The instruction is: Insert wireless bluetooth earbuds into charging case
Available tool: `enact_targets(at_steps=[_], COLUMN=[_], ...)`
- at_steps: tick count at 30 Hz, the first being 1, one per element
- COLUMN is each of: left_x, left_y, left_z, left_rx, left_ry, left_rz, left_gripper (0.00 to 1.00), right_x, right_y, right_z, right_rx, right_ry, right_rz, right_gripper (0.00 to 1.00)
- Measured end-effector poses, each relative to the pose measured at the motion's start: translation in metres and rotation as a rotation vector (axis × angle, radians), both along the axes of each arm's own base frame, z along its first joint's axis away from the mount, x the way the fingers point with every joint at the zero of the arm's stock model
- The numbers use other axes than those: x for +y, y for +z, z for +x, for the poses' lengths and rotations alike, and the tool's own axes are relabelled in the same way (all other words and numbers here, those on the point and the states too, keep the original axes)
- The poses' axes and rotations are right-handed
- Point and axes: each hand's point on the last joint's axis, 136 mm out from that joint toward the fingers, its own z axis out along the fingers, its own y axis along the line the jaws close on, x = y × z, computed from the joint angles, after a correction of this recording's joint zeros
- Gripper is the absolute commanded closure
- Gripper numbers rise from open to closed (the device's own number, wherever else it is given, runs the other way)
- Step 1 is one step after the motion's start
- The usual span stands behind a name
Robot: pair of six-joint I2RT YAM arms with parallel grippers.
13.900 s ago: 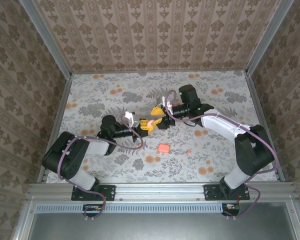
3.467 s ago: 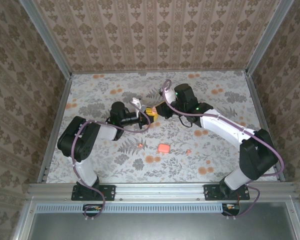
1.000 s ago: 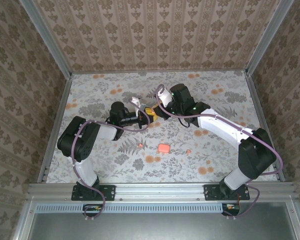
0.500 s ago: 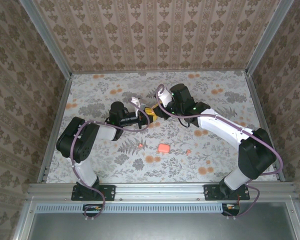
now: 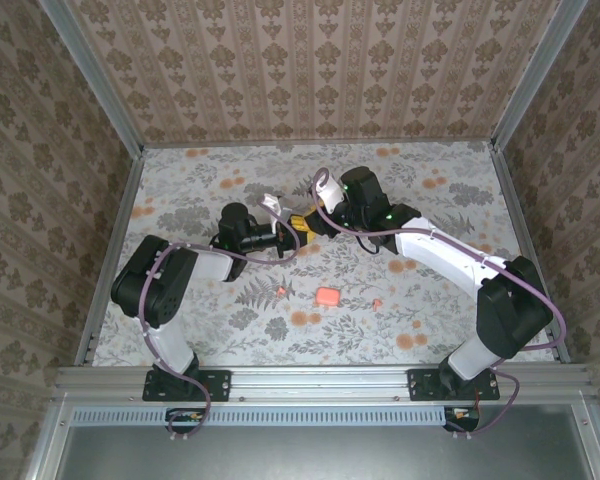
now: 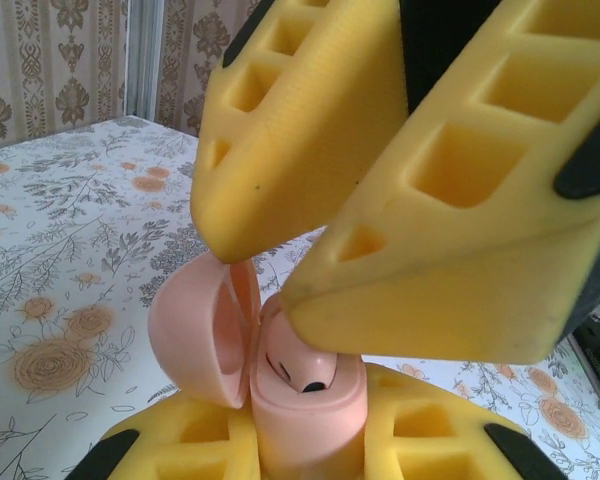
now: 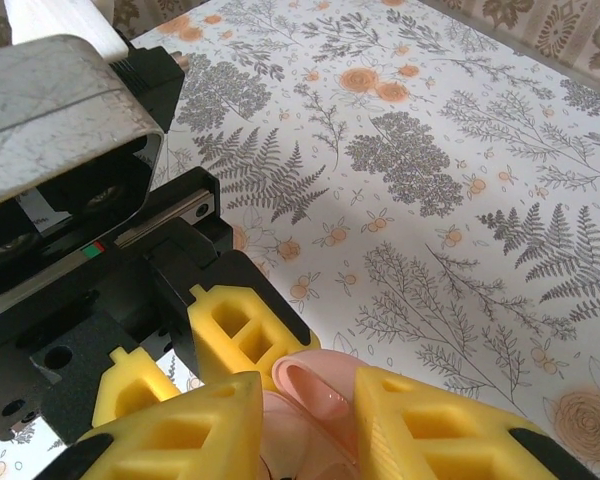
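My left gripper [image 5: 292, 229] is shut on the charging case [image 6: 305, 420], a pale pink rounded case held upright with its lid [image 6: 195, 335] swung open to the left. A pink earbud [image 6: 315, 372] with a dark spot sits in the case's well. My right gripper [image 5: 310, 222] meets the left one from the right, above mid-table. Its yellow fingers [image 6: 450, 230] stand slightly apart over the case mouth, and one tip rests on the earbud. In the right wrist view the open lid [image 7: 325, 385] lies between the parted jaws of my right gripper [image 7: 305, 405].
On the floral tablecloth [image 5: 430, 200] near the front lies a brighter salmon rounded-square piece [image 5: 327, 296]. Two tiny coral-orange nubs flank it, one to the left [image 5: 283, 291] and one to the right [image 5: 377, 302]. Patterned walls and metal rails [image 5: 110, 260] enclose the table.
The right gripper's jaws have closed a little over the case. Both arms have stayed almost where they were, and the left grip is unchanged.
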Motion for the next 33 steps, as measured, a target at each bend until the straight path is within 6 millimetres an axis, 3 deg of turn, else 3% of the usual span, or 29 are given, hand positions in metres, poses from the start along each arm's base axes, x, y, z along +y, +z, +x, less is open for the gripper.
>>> enact_targets(at_steps=[8,14,23,28,33], left_x=[0.0,0.002,0.003,0.003,0.005], left_y=[0.0,0.016,0.022,0.02,0.021], left_z=[0.0,0.002,0.001,0.001,-0.002], left_rx=[-0.025,-0.107,-0.159,-0.174,-0.213], left_ry=[0.002,0.023,0.025,0.024,0.026], left_rz=[0.003,-0.008,-0.004,0.005,0.011], left_gripper=[0.86,0.86,0.86,0.86,0.86], right_x=[0.0,-0.007,-0.049,-0.062,-0.057], right_y=[0.004,0.023,0.065,0.058,0.047], right_z=[-0.002,-0.015,-0.037,-0.039,-0.045], right_rx=[0.003,0.02,-0.051,-0.072,-0.099], right_ry=[0.001,-0.003,-0.061,-0.033,0.081], right_rz=[0.013,0.059,0.19,0.236,0.231], right_gripper=[0.64,0.62,0.57,0.47,0.51])
